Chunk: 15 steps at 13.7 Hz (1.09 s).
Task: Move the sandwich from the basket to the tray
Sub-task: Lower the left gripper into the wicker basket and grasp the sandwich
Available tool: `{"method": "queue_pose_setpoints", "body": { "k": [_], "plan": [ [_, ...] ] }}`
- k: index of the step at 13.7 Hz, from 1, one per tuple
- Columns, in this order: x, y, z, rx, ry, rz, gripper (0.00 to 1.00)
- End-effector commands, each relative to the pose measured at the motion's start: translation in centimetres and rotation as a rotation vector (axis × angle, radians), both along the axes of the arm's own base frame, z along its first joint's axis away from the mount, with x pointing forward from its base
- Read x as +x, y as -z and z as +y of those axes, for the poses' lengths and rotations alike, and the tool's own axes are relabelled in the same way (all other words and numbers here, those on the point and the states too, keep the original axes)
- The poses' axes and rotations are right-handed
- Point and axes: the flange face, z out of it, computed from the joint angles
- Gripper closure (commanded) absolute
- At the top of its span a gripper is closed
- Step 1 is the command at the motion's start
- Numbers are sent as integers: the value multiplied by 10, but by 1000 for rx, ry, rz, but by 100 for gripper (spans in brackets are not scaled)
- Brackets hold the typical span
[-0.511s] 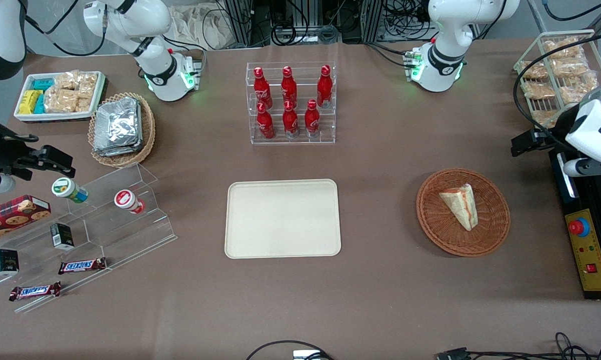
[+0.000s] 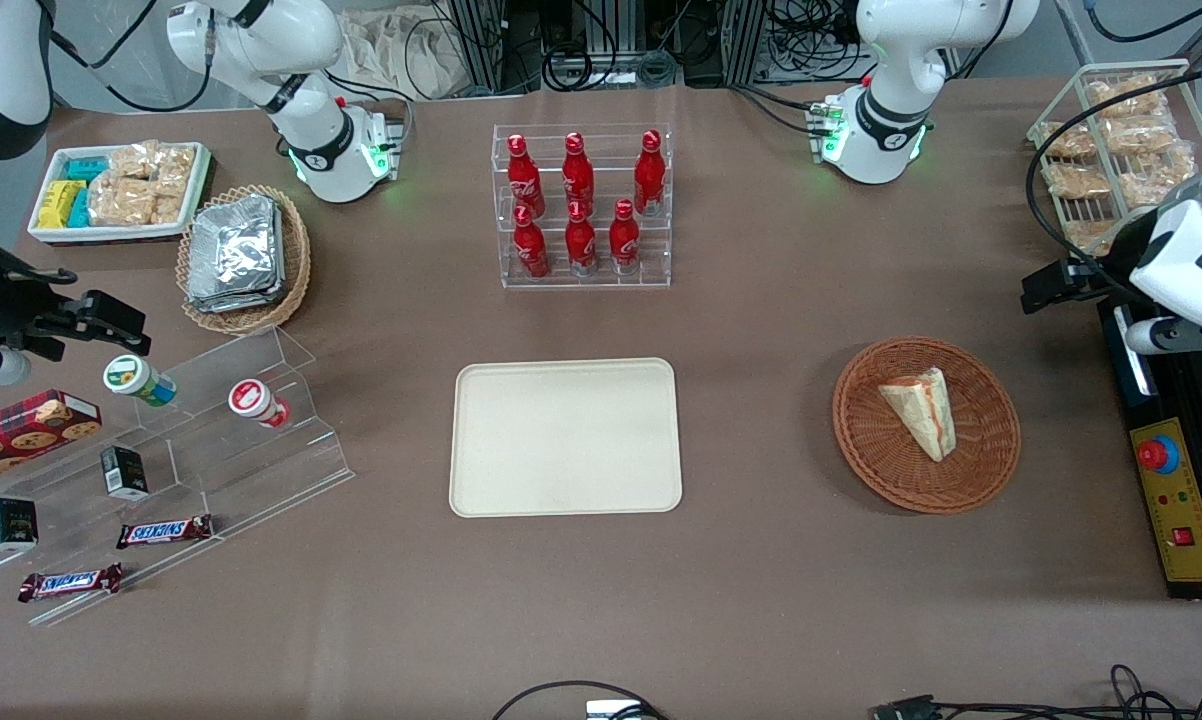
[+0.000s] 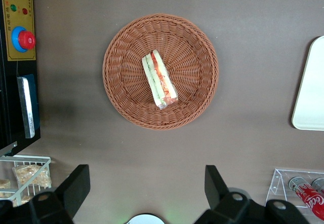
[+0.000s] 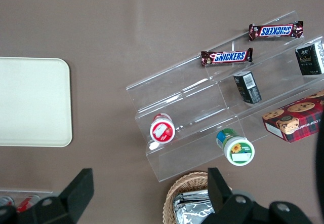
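Gripper (image 3: 144,191) of mine hangs spread wide, high above the basket (image 3: 121,57); descending off-line, I could pinch the slippery-wrapped sandwich (image 3: 159,79) crookedly and drop it short of the tray (image 2: 565,500).

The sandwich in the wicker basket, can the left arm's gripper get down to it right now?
Probably yes. The gripper is open above the table beside the basket, and the sandwich lies wrapped inside it.

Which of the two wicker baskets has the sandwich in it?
The reddish-brown basket under the open gripper holds the sandwich; the tan basket holds foil packs.
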Motion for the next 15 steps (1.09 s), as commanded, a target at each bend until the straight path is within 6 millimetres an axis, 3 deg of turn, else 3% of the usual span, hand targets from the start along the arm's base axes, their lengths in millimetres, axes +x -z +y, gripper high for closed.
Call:
{"method": "queue_pose_setpoints", "body": {
  "k": [1,4,7,9,12,15],
  "plan": [
    [-3,2,2,-4,-3,4,0],
    [6,19,8,7,-11,24,0],
    [23,50,8,17,-15,31,0],
    [34,74,29,14,-52,48,0],
    [44,134,43,9,-151,85,0],
    [52,200,41,36,-317,124,0]
  ]
}}
